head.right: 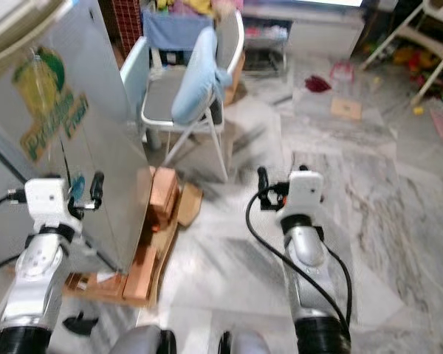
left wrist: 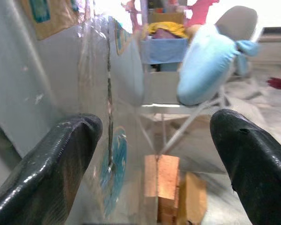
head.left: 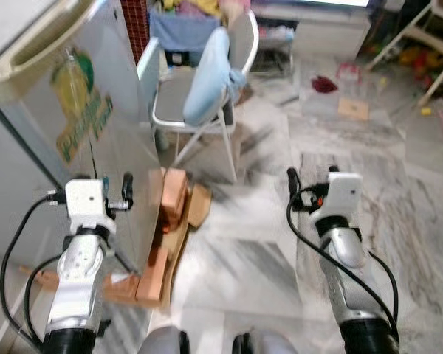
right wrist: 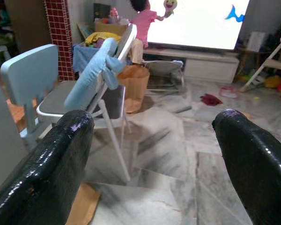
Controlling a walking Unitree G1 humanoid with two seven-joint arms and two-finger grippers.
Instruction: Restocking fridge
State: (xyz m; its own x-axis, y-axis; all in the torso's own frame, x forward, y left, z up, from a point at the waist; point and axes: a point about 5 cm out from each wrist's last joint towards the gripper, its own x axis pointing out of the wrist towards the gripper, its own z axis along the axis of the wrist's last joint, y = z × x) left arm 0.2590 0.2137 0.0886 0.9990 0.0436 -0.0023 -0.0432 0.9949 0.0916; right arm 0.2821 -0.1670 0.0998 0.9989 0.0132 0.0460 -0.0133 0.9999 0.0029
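Room: marble floor (head.left: 266, 258) of a living area, toys scattered at the far wall; the head views are slightly blurred.
Left eye view: fridge (head.left: 66, 140) stands closed, just ahead of the left gripper (head.left: 116, 190), which is raised toward its side panel, probably to find the door edge. Cardboard (head.left: 166, 243) is stacked at the fridge's foot, likely packing.
Right eye view: right gripper (head.right: 275, 181) is held up over bare floor, well apart from the fridge and empty; folding chair (head.right: 184, 96) stands beyond both grippers.
Left wrist view: fingers (left wrist: 61, 159) spread wide, holding nothing; the fridge's wall is just beside one finger.
Right wrist view: fingers (right wrist: 61, 154) wide apart, empty; the chair lies ahead, with a screen (right wrist: 201, 21) behind it.
Stock: no items to load can be made out.
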